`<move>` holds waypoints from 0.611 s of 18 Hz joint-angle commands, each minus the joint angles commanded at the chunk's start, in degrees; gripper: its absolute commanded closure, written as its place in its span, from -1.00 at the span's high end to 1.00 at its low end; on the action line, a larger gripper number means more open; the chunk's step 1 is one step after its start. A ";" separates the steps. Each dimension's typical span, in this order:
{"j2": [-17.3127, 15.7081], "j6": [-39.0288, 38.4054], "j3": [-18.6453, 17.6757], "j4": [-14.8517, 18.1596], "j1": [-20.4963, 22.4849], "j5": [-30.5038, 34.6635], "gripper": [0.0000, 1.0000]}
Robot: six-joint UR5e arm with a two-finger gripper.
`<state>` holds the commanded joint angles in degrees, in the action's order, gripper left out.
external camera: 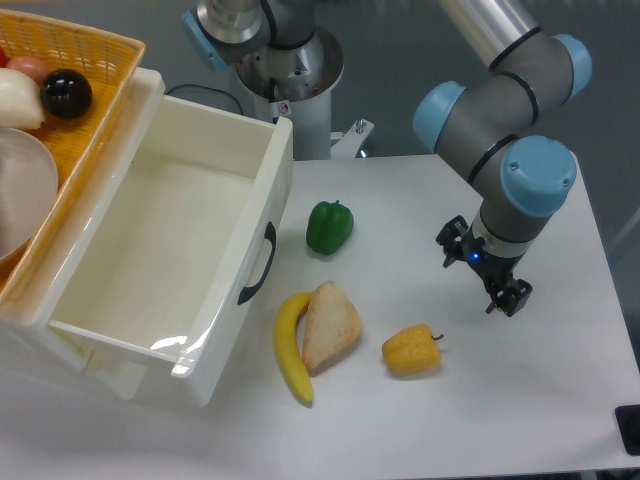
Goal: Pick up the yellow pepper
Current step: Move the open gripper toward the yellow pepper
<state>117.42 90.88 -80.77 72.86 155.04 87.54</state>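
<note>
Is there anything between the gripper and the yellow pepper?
No. In the camera view, only bare table lies between the gripper and the yellow pepper.

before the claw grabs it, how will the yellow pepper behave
The yellow pepper looks like a rigid, probably light toy. Its lumpy, rounded body lies on its side, so it may roll if nudged. The glossy ribs might slip between the fingers.
</note>
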 joint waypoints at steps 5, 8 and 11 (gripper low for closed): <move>0.18 -0.18 -0.17 0.09 0.35 -2.02 1.00; 0.62 -0.87 -2.36 -0.70 0.09 -3.16 1.00; 0.79 -0.88 -5.70 -6.48 0.35 -5.61 1.00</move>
<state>118.21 90.00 -86.47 66.38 155.39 81.93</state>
